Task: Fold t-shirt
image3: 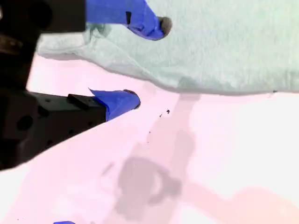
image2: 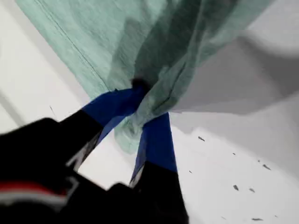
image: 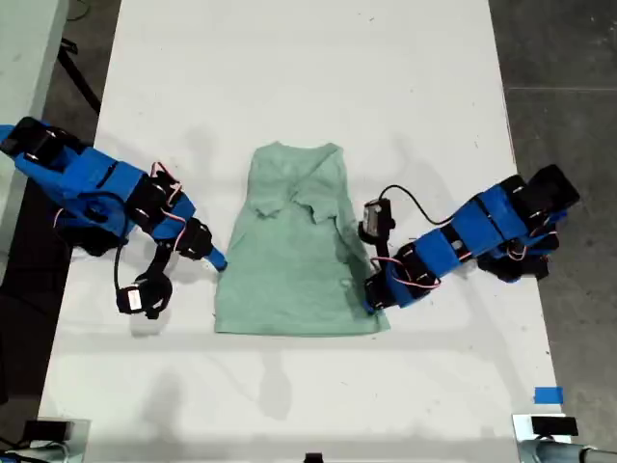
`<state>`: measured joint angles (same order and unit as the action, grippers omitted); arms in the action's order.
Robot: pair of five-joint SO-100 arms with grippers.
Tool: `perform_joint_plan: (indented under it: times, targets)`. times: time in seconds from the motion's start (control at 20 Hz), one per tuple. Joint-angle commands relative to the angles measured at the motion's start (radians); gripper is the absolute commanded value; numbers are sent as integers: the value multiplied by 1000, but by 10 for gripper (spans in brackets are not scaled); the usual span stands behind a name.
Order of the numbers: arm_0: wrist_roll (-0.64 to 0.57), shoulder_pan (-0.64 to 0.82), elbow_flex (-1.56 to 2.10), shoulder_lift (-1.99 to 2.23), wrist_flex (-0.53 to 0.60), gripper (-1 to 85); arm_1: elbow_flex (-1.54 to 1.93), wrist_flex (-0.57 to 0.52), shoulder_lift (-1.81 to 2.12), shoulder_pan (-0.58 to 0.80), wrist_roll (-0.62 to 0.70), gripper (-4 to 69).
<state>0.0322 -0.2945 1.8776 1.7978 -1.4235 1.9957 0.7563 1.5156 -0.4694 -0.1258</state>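
Blue-taped fingers of my first gripper (image2: pixel 145 105) fill the first wrist view, clenched on a bunched fold of the t-shirt (image2: pixel 117 42), whose cloth rises in a tented ridge from the pinch. The black body behind the fingers is blurred, and the pinch point itself is buried in cloth. Dark specks dot the white worktop (image2: pixel 243 177) beyond.

In the second wrist view the fingers of my second gripper (image3: pixel 149 63) stand released. One tip is over the t-shirt (image3: pixel 224 42) near its edge and the other is over bare worktop beside it. Neither tip touches anything.

From the exterior view, the t-shirt (image: pixel 294 260) lies mostly flat at the middle of the worktop (image: pixel 308 77), with its sleeves turned inward and its neck toward 12 o'clock. My first gripper (image: pixel 371 294) sits at the shirt's 4 o'clock edge, its arm reaching in from 3 o'clock and covering part of that edge. My second gripper (image: pixel 217 258) is at the shirt's 9 o'clock edge. A strip of blue tape (image: pixel 548 394) lies toward 5 o'clock. Dark objects at the frame's lower edge are cut off and unreadable.
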Motion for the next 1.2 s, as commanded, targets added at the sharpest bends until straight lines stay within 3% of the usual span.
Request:
perform_joint_plan:
  times: [0.0, 0.3, 0.45, 0.55, 0.6, 0.65, 1.0, 1.15]
  targets:
    - [77, -74, 23, 43, 75, 251, -123, 114, 61, 17, 34, -9]
    - [146, -118, 75, 21, 153, 244, -584, 252, -132, 81, 89, -9]
    - [164, -132, 77, 0, 199, 243, -819, 235, -337, 109, 81, -9]
    - [166, -135, 72, -17, 224, 242, -867, 144, -431, 118, 55, -15]
    - [166, -135, 67, -26, 232, 242, -884, 104, -453, 118, 44, 123]
    - [166, -135, 63, -37, 232, 242, -917, 97, -453, 120, 71, 366]
    - [262, -172, 44, -150, 282, 253, -1002, 474, -273, 199, 146, 321]
    - [310, -215, 43, -232, 391, 247, -996, 561, -236, 225, 158, 304]
